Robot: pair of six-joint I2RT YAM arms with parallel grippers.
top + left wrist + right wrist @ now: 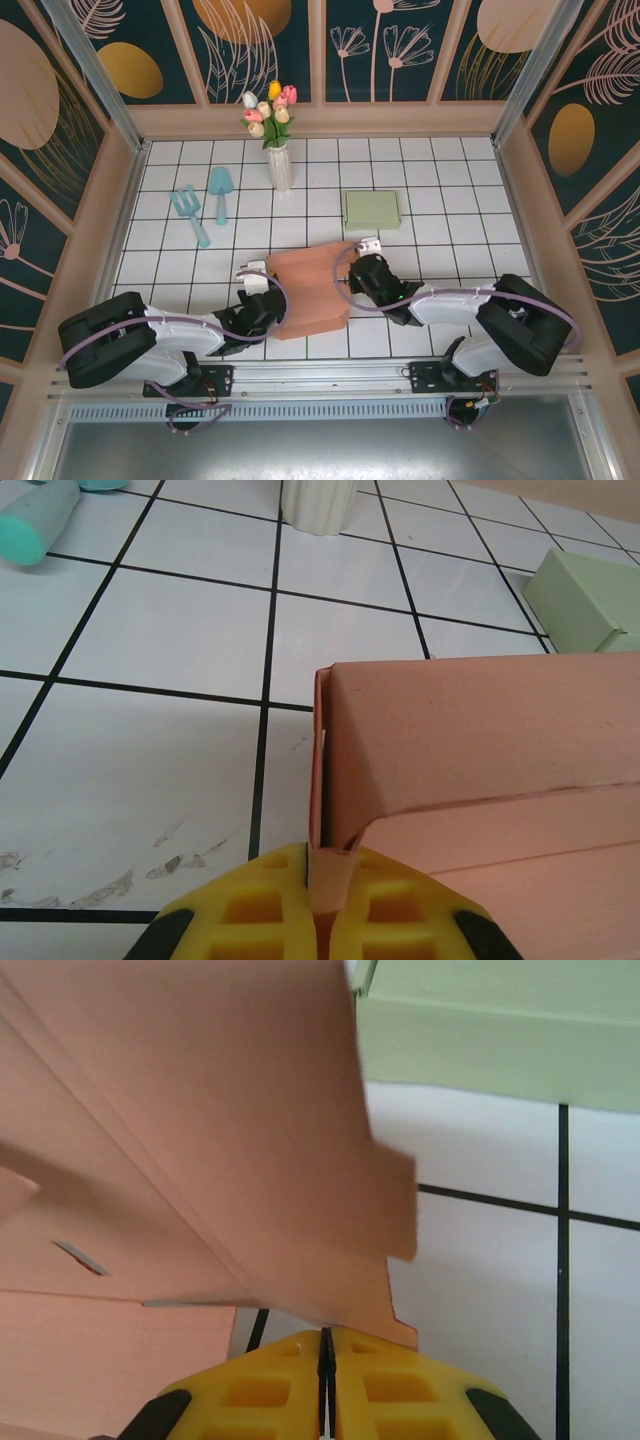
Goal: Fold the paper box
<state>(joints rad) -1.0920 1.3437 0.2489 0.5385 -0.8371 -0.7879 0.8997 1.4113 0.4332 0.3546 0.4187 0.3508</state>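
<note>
left jaws clamped on a corner flap of the paper box [470,730]; right jaws together, seemingly nipping its opposite edge. it sits mid-desk [470,230], one wall raised, flaps loose: folding looks roughly half done.

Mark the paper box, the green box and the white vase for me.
paper box [310,290], top external view, middle of its upper panel.
green box [372,209], top external view, centre of its lid.
white vase [279,168], top external view, its ribbed body.
</note>
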